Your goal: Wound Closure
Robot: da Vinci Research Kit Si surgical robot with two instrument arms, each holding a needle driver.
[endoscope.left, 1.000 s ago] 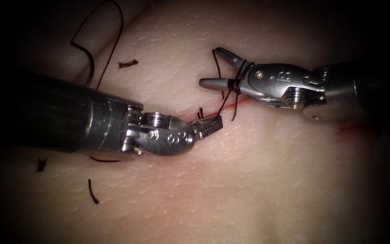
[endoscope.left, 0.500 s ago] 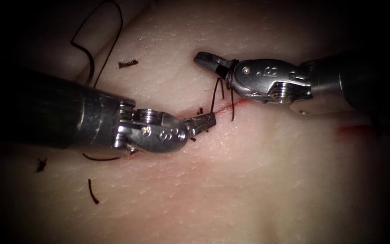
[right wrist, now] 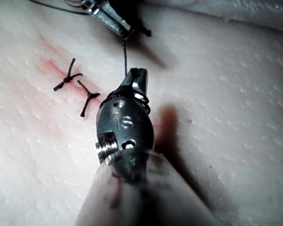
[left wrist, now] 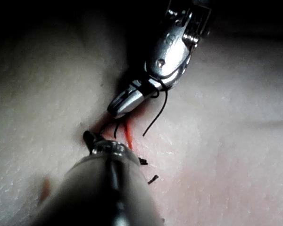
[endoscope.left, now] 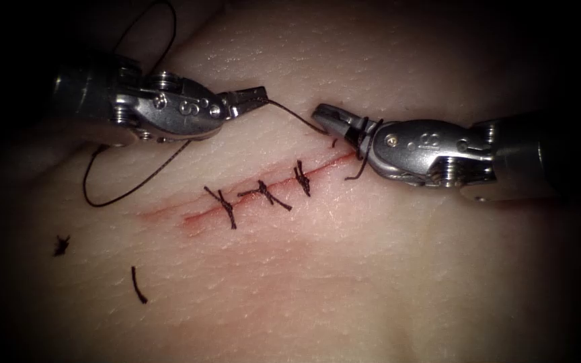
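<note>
On the tissue (endoscope.left: pixel 344 269) the cut (endoscope.left: pixel 189 215) runs slantwise and carries three knotted stitches (endoscope.left: pixel 263 195). Above the cut's left end, my left tool (endoscope.left: pixel 253 95) is shut on the thread (endoscope.left: pixel 290 114). That strand runs taut across to my right tool (endoscope.left: pixel 327 117), above the cut's right end. Its jaws are shut on the strand's end, and loops of thread (endoscope.left: pixel 364 138) wrap around them. In the right wrist view the strand (right wrist: pixel 125 52) joins the right tool (right wrist: pixel 136 77) to the left tool (right wrist: pixel 111 19).
A long slack length of thread (endoscope.left: pixel 112 191) hangs from the left tool and curves over the tissue on the left. Cut ends of thread (endoscope.left: pixel 139 286) lie at the lower left. Red fluid (left wrist: pixel 129 136) lines the cut.
The left tool moved from the cut up to the upper left, drawing thread out and uncovering the stitches. The right tool's jaws, open with loops around them, closed on the thread.
</note>
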